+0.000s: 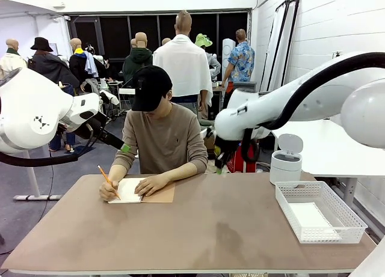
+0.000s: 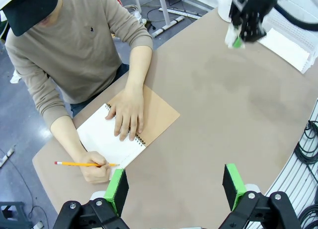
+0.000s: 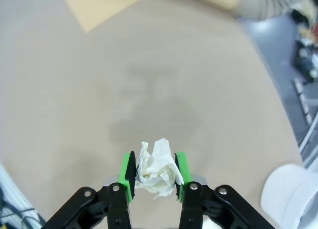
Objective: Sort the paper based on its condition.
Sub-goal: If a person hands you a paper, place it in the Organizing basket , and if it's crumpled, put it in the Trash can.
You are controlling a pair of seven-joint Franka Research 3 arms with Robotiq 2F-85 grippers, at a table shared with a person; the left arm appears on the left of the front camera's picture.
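Right wrist view: crumpled paper in grip above table

Right gripper [image 3: 154, 162] is clenched on a crumpled paper [image 3: 157, 172], with a green pad on each side of it, above the bare table [image 3: 149, 90]. The front view shows this gripper raised over the table's far side, between the person [image 1: 163, 139] and the bin [image 1: 286, 163]. Left gripper [image 2: 175, 182] is released, its fingers wide apart with nothing between them, raised over the table's left end. One flat sheet [image 1: 313, 217] lies in the basket [image 1: 289, 210]. The person holds a pencil [image 2: 82, 164] to the notebook [image 2: 99, 139], with the other hand [image 2: 126, 114] flat on the page.
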